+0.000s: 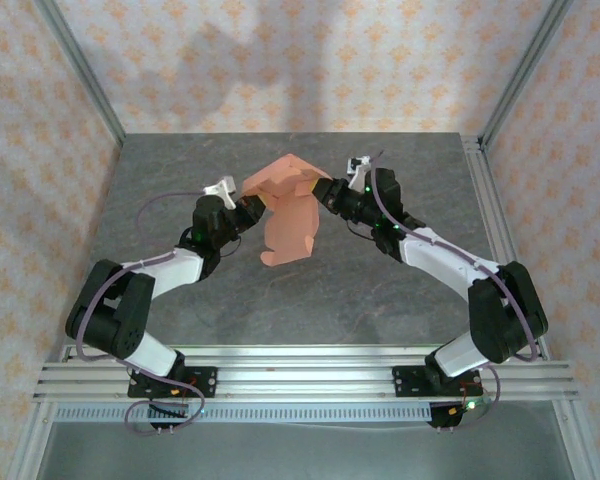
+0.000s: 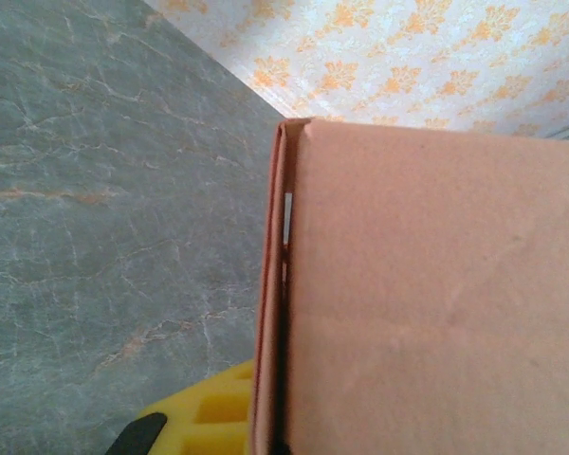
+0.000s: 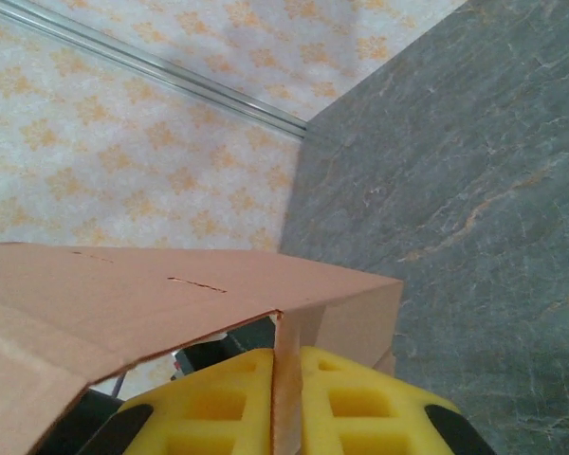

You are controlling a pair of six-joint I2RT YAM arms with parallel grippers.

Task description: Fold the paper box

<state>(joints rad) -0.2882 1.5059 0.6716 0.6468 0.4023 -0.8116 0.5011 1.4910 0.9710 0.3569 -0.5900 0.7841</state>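
In the top view the paper box (image 1: 288, 215) covers the fingertips of the left gripper (image 1: 250, 208) and the right gripper (image 1: 324, 193). Both grippers touch the box there. In the left wrist view the box runs off the right and bottom edges and hides all but a corner of one yellow pad (image 2: 209, 417). In the right wrist view the bottom edge cuts off two yellow pads (image 3: 218, 403), the left edge cuts the box, and a dark shape (image 3: 223, 351) under it cannot be identified.
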